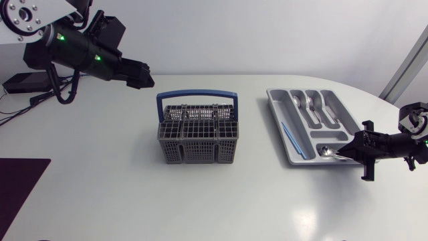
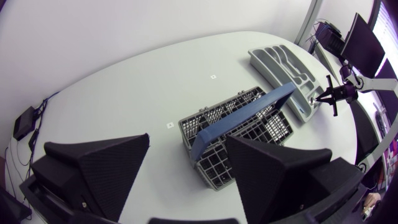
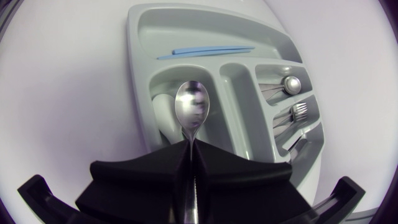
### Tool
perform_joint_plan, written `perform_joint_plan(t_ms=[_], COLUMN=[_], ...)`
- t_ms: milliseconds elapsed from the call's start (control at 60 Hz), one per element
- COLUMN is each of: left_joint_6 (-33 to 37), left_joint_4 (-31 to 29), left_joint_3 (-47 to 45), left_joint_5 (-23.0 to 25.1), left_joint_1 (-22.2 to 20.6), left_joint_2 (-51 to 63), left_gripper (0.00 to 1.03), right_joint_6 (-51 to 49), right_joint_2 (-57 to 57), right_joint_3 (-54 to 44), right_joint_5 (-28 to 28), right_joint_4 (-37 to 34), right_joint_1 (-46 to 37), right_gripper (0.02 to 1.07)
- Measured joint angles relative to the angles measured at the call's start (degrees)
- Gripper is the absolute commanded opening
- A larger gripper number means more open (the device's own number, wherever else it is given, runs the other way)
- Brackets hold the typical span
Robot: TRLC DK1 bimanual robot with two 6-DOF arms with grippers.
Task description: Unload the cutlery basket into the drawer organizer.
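One spoon (image 3: pixel 191 107) clamped lengthwise in right gripper (image 3: pixel 189 148), bowl pointing ahead over drawer organizer (image 3: pixel 134 74), left gripper (image 2: pixel 188 152) spread wide

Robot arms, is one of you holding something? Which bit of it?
The right arm's jaws are shut on a spoon by its handle, its bowl out over the drawer organizer. The left arm's jaws are open, holding nothing.

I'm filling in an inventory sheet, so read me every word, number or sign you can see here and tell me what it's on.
None can be read.
The cutlery basket, the drawer organizer and the spoon between the right arm's fingers show no print.
Two tiny pale marks on the table are too small to tell as text.
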Motion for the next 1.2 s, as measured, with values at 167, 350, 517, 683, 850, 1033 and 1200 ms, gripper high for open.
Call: perform_joint_plan(t_ms=[167, 350, 517, 683, 850, 1033, 1200], left_joint_6=[0.17, 0.44, 1.55, 1.88, 1.9, 1.88, 1.86], left_joint_4=[0.94, 2.34, 4.79, 6.84, 8.39, 9.03, 9.05], left_joint_3=[-1.07, -3.48, -6.03, -8.72, -9.9, -10.43, -10.43], left_joint_5=[-0.17, -0.48, -0.7, -0.7, -0.72, -0.72, -2.01], left_joint_1=[0.85, 2.05, 4.68, 5.42, 5.07, 2.47, -0.96], left_joint_2=[-0.76, -1.9, -1.97, -1.31, 0.9, 2.84, 4.13], left_gripper=[0.99, 0.99, 0.99, 0.99, 0.99, 0.99, 0.99], right_joint_6=[0.04, 0.66, 3.91, 11.54, 22.4, 35.89, 43.93], right_joint_2=[0.09, -2.43, -11.21, -23.32, -29.97, -30.8, -29.07], right_joint_3=[-1.14, -4.7, -8.07, -13.6, -18.1, -18.78, -18.64], right_joint_5=[0.79, 0.7, -1.01, -1.25, -0.61, 4.31, 8.74], right_joint_4=[6.25, 8.07, 7.93, 7.93, 8.35, 15.06, 19.12], right_joint_1=[0.68, 0.9, 1.49, 9.07, 20.7, 31.89, 40.3], right_gripper=[0.39, 0.55, 0.65, 0.65, 0.65, 0.68, 0.68])
